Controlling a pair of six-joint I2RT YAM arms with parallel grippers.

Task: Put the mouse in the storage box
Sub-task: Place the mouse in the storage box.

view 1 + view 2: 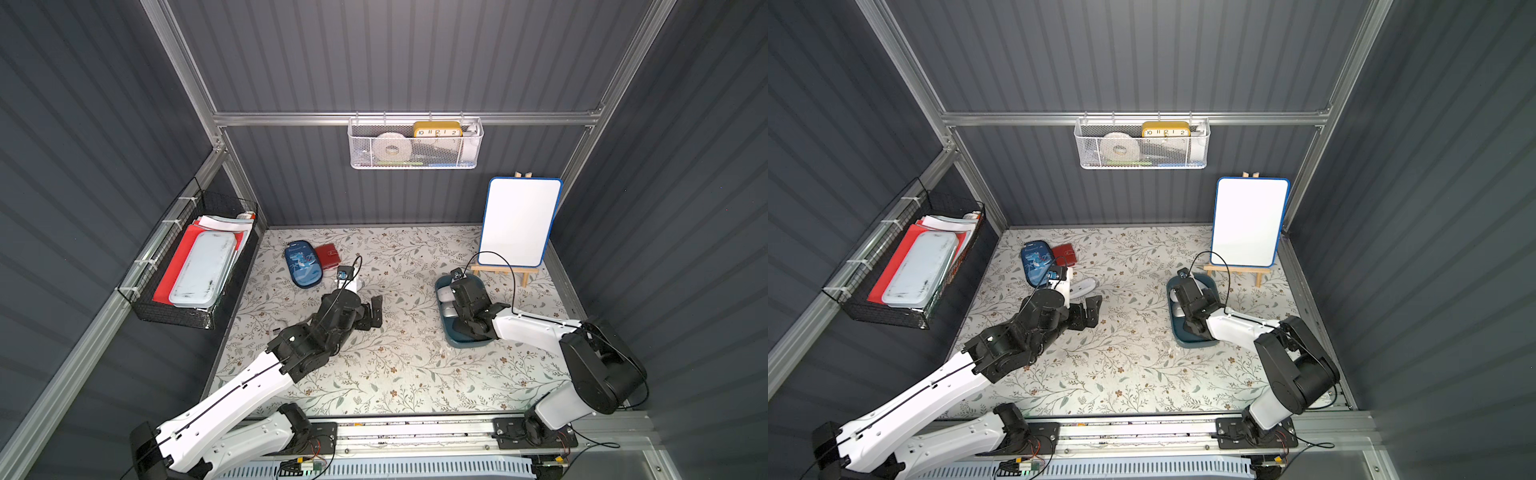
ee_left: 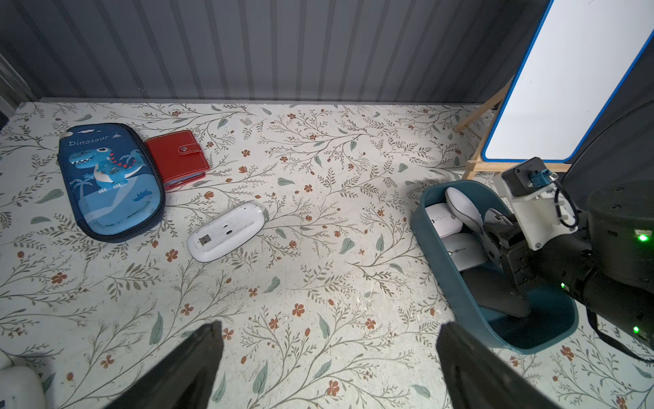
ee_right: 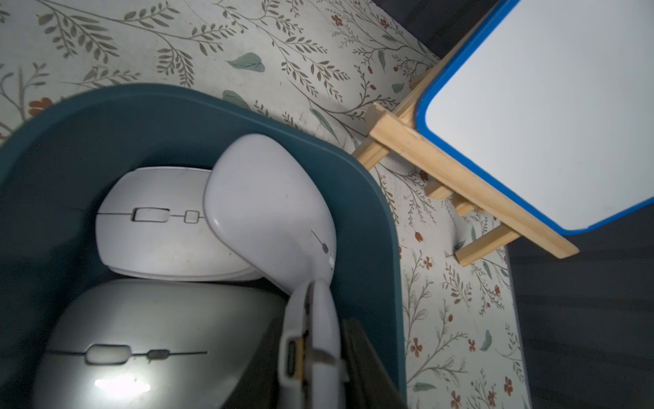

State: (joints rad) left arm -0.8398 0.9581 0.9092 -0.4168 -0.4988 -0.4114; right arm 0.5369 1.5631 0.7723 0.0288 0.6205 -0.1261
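The dark teal storage box (image 1: 446, 330) (image 2: 439, 258) stands on the table's right side. My right gripper (image 3: 313, 354) reaches into it, shut on a white mouse (image 3: 272, 212) (image 2: 462, 209) held on edge against the box wall (image 3: 371, 212). More mice lie inside, among them two white (image 3: 159, 226) and one silver (image 3: 141, 329). Another white mouse (image 2: 226, 230) (image 1: 1086, 286) lies upside down on the table, left of centre. My left gripper (image 2: 329, 329) (image 1: 376, 309) hangs open just short of it, touching nothing.
A blue dinosaur case (image 2: 109, 180) and a red wallet (image 2: 177, 159) lie at the back left. A whiteboard on a wooden easel (image 1: 519, 222) stands behind the box. A white mesh basket (image 1: 415, 143) hangs on the back wall, a black wire basket (image 1: 187, 266) on the left wall.
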